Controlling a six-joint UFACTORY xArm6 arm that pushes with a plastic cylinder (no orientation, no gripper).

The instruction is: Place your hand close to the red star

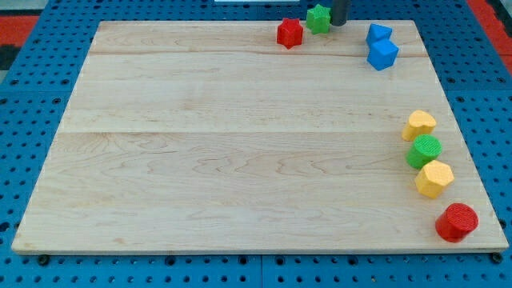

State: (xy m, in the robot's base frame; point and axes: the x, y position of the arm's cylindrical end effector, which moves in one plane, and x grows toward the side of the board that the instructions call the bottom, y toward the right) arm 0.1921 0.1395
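Observation:
The red star [290, 33] lies near the top edge of the wooden board [240, 152], right of centre. A green star [318, 18] touches or nearly touches its upper right side. My tip [338, 23] is the lower end of the dark rod at the view's top, just right of the green star and about sixty pixels right of the red star. The green star sits between my tip and the red star.
Two blue blocks [381, 46] sit stacked close together right of my tip. Down the right edge stand a yellow heart-like block [419, 125], a green cylinder [424, 150], a yellow hexagon [434, 178] and a red cylinder [457, 222].

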